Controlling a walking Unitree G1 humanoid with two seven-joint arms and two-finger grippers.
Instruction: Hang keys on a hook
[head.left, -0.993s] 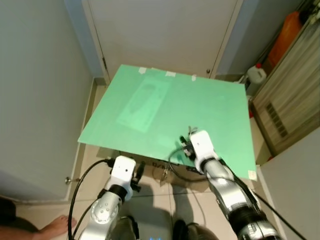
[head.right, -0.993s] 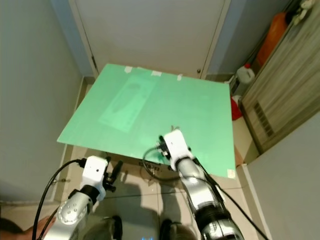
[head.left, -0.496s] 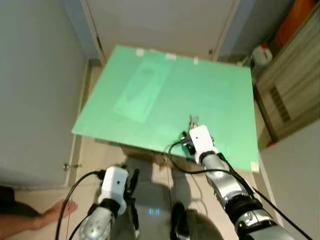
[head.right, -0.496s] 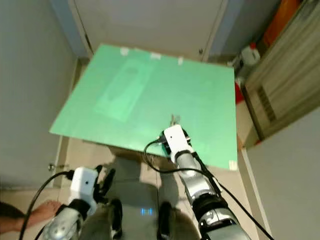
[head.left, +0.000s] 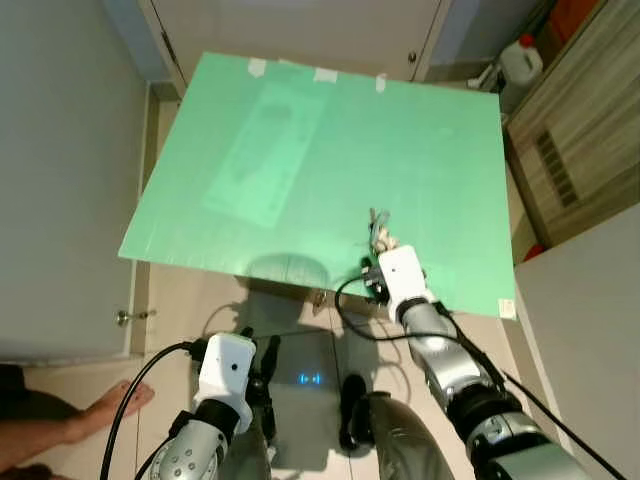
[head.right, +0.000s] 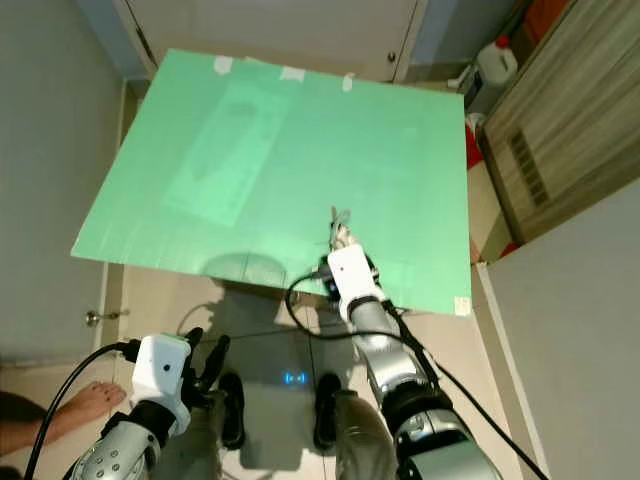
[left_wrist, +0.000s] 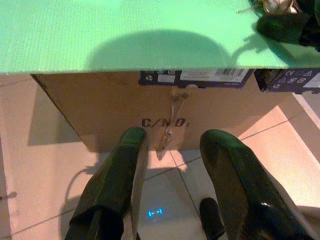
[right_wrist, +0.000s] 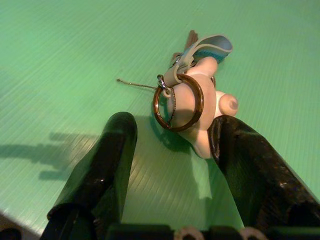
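Two black fingers of the right gripper (right_wrist: 170, 150) stand apart around the keys (right_wrist: 192, 102), which lie on the green board (head.left: 300, 170) near its near right edge. Left gripper (left_wrist: 172, 170) hangs low and open before a cardboard box (left_wrist: 100, 105), half hidden under the board.

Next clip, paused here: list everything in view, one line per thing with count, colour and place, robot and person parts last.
keys: one bunch, brown ring with a pale charm, lying on the board between the right gripper's open fingers.
board: one, green, flat over the box.
cardboard box: one, brown, under the board's near edge.
door: one, white, beyond the board.
jug: one, white, on the floor at far right.
cabinet: one, wood-grain, right side.
right gripper: black fingers, open around the keys.
left gripper: black fingers, open, low before the box.
person's foot: one, bare, floor at left.
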